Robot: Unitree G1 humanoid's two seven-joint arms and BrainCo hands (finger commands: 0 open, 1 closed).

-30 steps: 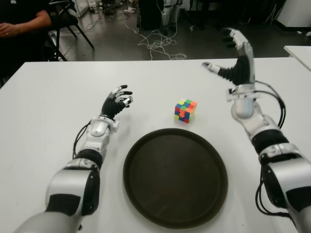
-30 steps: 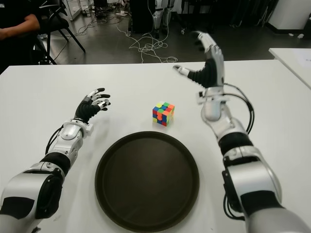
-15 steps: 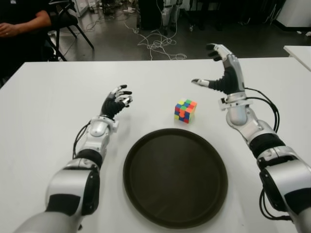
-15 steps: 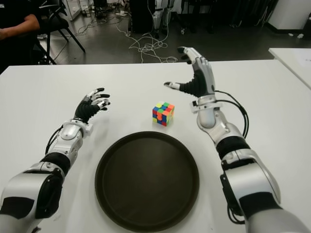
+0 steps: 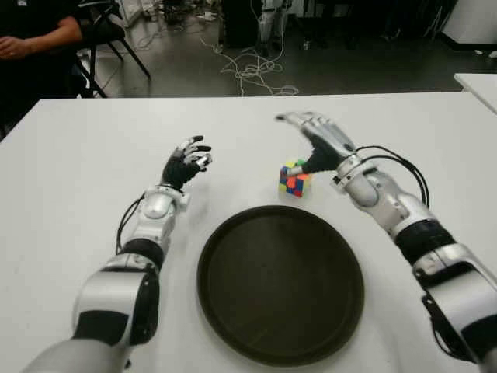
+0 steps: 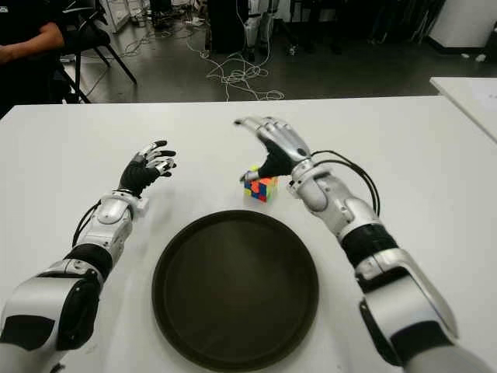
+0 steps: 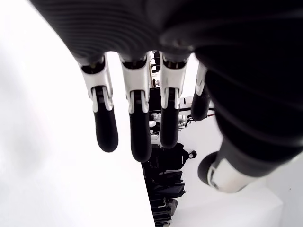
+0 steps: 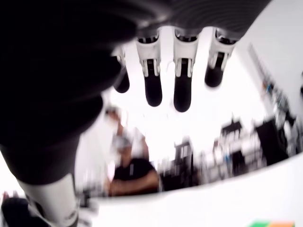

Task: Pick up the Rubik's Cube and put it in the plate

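The Rubik's Cube (image 5: 293, 183) sits on the white table (image 5: 78, 155), just beyond the far rim of the round dark plate (image 5: 279, 287). My right hand (image 5: 311, 146) hovers palm-down over the cube, its fingers (image 8: 183, 90) spread and extended past it, the thumb reaching across the cube's top toward its left side. Nothing is grasped. A sliver of the cube (image 8: 270, 223) shows in the right wrist view. My left hand (image 5: 186, 163) shows left of the cube, above the table, fingers (image 7: 135, 127) loosely curved and holding nothing.
A seated person (image 5: 31, 39) and a chair are beyond the table's far left corner. Cables (image 5: 248, 74) lie on the floor behind the far edge. Another white table (image 5: 477, 81) stands at the right.
My right hand has dropped from a raised, upright pose and swung left, now lying palm-down over the cube. The cube, plate and left hand have not moved.
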